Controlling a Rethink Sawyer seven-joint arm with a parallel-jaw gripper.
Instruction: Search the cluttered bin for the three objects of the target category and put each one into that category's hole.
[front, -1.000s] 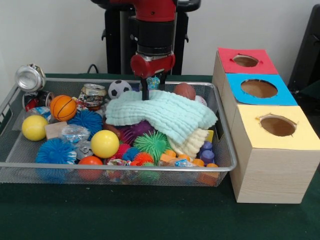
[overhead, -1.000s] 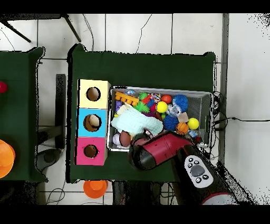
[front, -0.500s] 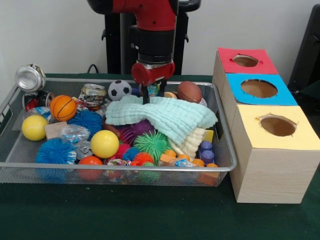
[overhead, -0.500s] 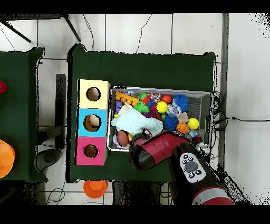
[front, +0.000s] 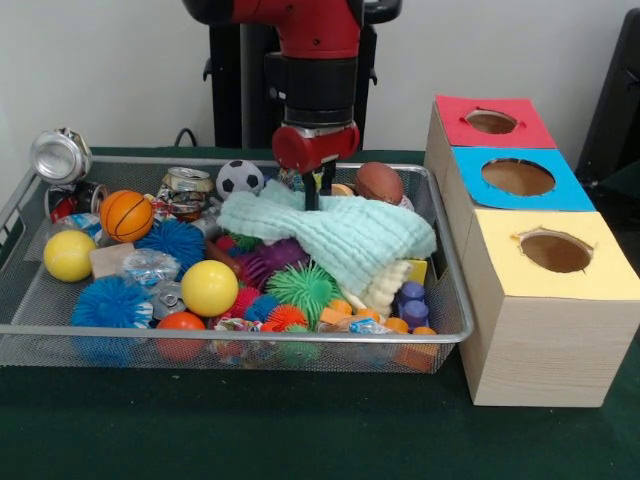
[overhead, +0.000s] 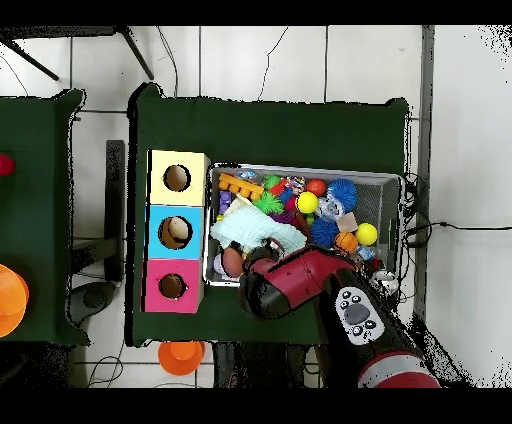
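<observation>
Reaching down from the top centre of the front view, the gripper (front: 312, 197) has its dark tips pressed into the upper edge of the mint cloth (front: 335, 238); how far apart the tips stand cannot be told, nor whether they pinch the fabric. The cloth is bunched over a cream cloth (front: 393, 283) in the right half of the wire bin (front: 230, 343). Just right of the gripper lies a brown football (front: 379, 182), at the bin's far edge. Left of the gripper sits a small soccer ball (front: 240, 178), then a crushed can (front: 187, 185). Below the cloth: a green spiky ball (front: 302, 287) and a purple spiky ball (front: 268, 262). Further left, a yellow ball (front: 209, 288), a mini basketball (front: 126, 215), a second yellow ball (front: 68, 255) and two blue spiky balls (front: 110, 300). A silver can (front: 60, 154) rests on the bin's upper-left rim.

At frame right, three wooden boxes stand in a row on the green desk (front: 250, 425), just beside the bin: red-topped box (front: 492, 121) farthest, blue-topped box (front: 517, 178) in the middle, yellow-topped box (front: 553, 253) nearest, each with a round hole.

In the overhead view the red arm (overhead: 300, 283) covers the bin's lower left, beside the cloth.
</observation>
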